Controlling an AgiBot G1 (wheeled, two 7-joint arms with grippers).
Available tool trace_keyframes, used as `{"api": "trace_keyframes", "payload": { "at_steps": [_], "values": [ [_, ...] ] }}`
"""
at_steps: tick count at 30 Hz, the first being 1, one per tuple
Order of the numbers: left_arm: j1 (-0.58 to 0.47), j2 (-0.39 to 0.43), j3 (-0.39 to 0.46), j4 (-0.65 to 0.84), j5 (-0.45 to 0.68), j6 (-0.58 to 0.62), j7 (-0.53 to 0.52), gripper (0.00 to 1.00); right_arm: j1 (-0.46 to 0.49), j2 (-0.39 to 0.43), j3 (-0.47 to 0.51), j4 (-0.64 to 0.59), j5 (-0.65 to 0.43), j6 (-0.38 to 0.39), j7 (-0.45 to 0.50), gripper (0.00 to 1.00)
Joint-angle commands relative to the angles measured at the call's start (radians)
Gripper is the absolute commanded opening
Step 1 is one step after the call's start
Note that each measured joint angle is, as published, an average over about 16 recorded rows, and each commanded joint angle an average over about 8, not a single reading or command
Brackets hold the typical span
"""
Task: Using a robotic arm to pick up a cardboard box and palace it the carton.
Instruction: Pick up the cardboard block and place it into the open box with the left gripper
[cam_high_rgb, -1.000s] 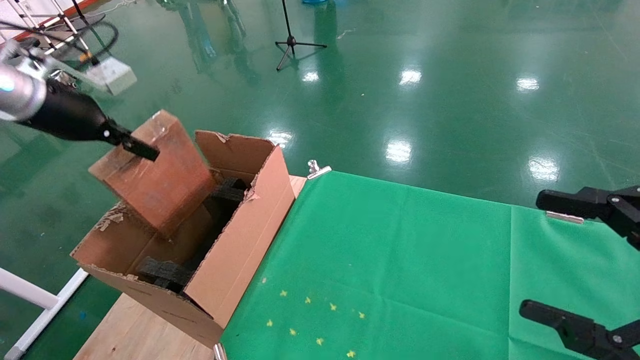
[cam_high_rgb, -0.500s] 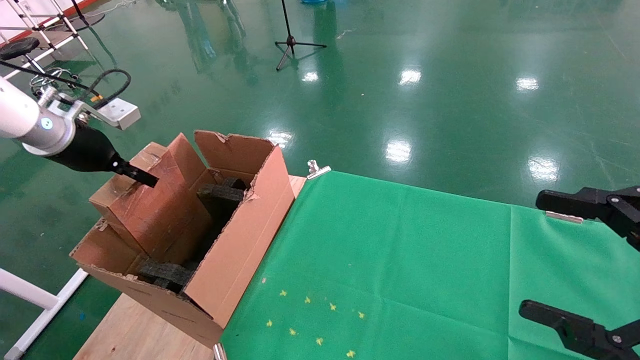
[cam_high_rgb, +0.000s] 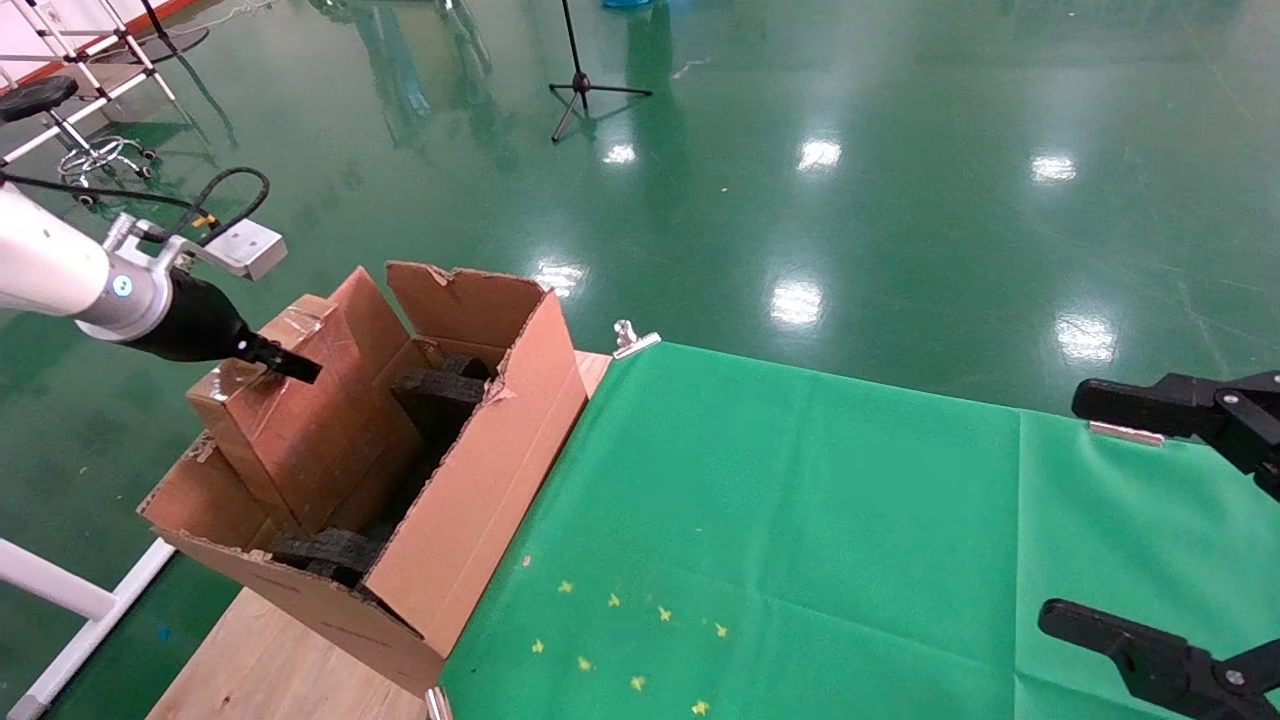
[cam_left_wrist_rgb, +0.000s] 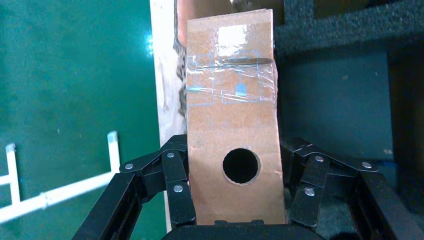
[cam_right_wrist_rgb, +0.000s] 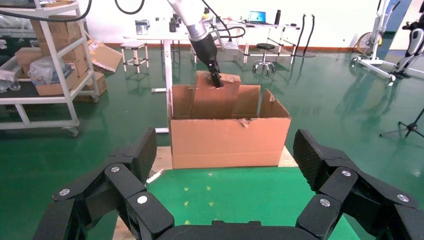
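Note:
My left gripper (cam_high_rgb: 288, 364), black on a white arm with a silver wrist, is shut on the top end of the cardboard box (cam_high_rgb: 300, 430). The box leans tilted, its lower part down inside the carton (cam_high_rgb: 480, 500) along the carton's left wall. In the left wrist view the fingers (cam_left_wrist_rgb: 177, 170) press both sides of the taped box (cam_left_wrist_rgb: 232, 125), which has a round hole. Black foam pieces (cam_high_rgb: 440, 390) lie in the carton beside it. My right gripper (cam_high_rgb: 1060, 510) is open and empty at the table's right edge. Its wrist view shows the carton (cam_right_wrist_rgb: 200, 150) and box (cam_right_wrist_rgb: 215, 100) far off.
The carton stands on a wooden board (cam_high_rgb: 270, 660) at the left end of the green cloth (cam_high_rgb: 800, 520). Metal clips (cam_high_rgb: 632, 340) hold the cloth's edge. A white frame (cam_high_rgb: 60, 600) stands beside the board. A tripod stand (cam_high_rgb: 585, 85) is on the green floor beyond.
My left gripper has come down and a little toward the carton with the box. The box has gone from partly inside the carton to further down in it. The right arm has not moved.

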Motion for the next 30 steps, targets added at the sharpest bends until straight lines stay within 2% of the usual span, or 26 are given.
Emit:
{"api": "trace_keyframes", "payload": {
  "at_steps": [1, 10, 30],
  "values": [
    [0.010, -0.003, -0.011, -0.004, -0.016, -0.029, 0.014, 0.00, 0.000, 0.000, 0.000, 0.000, 0.000, 0.000, 0.000, 1.00],
    [0.079, 0.005, -0.042, 0.003, -0.060, -0.185, 0.045, 0.00, 0.000, 0.000, 0.000, 0.000, 0.000, 0.000, 0.000, 1.00],
    [0.271, -0.012, -0.105, 0.048, -0.152, -0.185, 0.076, 0.00, 0.000, 0.000, 0.000, 0.000, 0.000, 0.000, 0.000, 1.00]
  ]
}}
